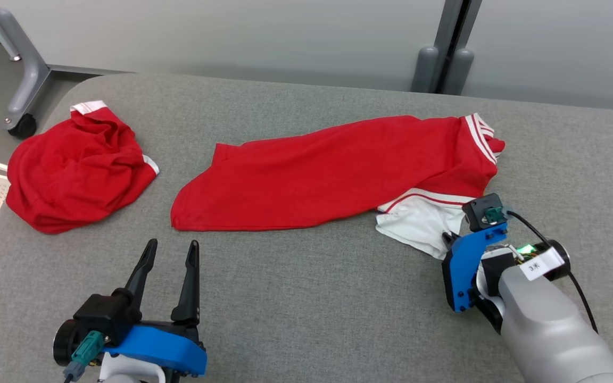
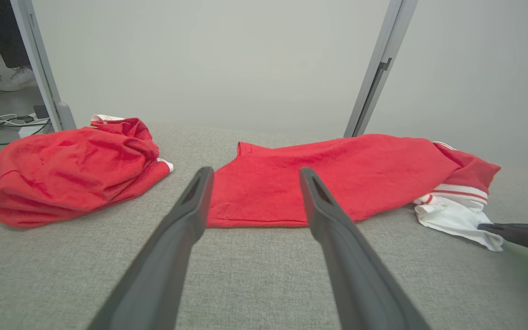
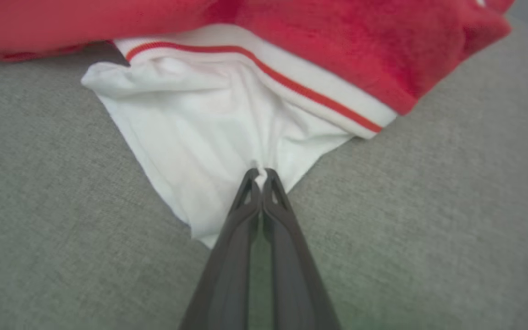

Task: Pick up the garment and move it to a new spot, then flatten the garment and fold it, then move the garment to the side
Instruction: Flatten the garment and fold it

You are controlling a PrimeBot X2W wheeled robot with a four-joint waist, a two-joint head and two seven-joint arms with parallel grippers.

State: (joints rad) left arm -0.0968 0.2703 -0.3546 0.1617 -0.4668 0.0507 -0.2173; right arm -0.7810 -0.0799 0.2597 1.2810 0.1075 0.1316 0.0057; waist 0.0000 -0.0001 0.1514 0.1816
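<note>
Our right pincer (image 3: 260, 172) clenched on white flap (image 3: 209, 137) of long red fabric garment (image 1: 328, 170), 4 o'clock; left pincer (image 1: 171, 247) released. We'd lift slow w/o jerking.

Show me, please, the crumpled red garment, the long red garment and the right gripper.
crumpled red garment (image 1: 75, 170), head view, the middle of the heap.
long red garment (image 1: 328, 170), head view, the middle of its red cloth.
right gripper (image 3: 261, 173), right wrist view, midway between the tips of its shut jaws.
</note>
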